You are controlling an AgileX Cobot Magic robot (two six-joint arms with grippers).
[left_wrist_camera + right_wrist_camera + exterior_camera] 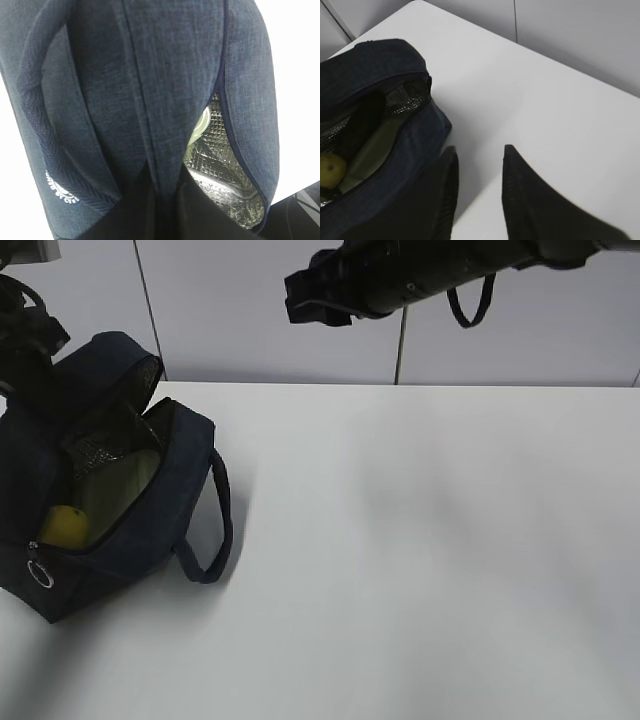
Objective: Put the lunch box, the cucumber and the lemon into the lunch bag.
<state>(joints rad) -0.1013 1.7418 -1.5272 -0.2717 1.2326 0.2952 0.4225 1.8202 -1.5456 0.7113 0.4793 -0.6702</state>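
1. Exterior view: we see the large dark navy fabric lunch bag (120, 510) standing at the left end of the plain white worktop (430, 560), its top flap lifted and its mouth gaping.
2. Inside the mouth we make out the small bright yellow lemon (65, 525) near the front corner, lying against the sage-green lid of the lunch box (118, 490); a silvery quilted lining (100, 452) shows above them.
3. We cannot find the cucumber in any view.
4. One loop handle (212, 525) hangs down the bag's right side onto the worktop, and a metal ring pull (40, 573) dangles at the front corner.
5. The left arm sits at the far left edge against the raised flap; in the left wrist view navy fabric fills the picture right at the lens, and a dark shape that may be the left tool lies along the bottom edge. We take that tool to be closed, but we cannot tell whether it has cloth pinched.
6. The right tool (479, 195) hovers above the worktop just beside the bag, its two dark fingers (530, 200) partly apart with nothing between them.
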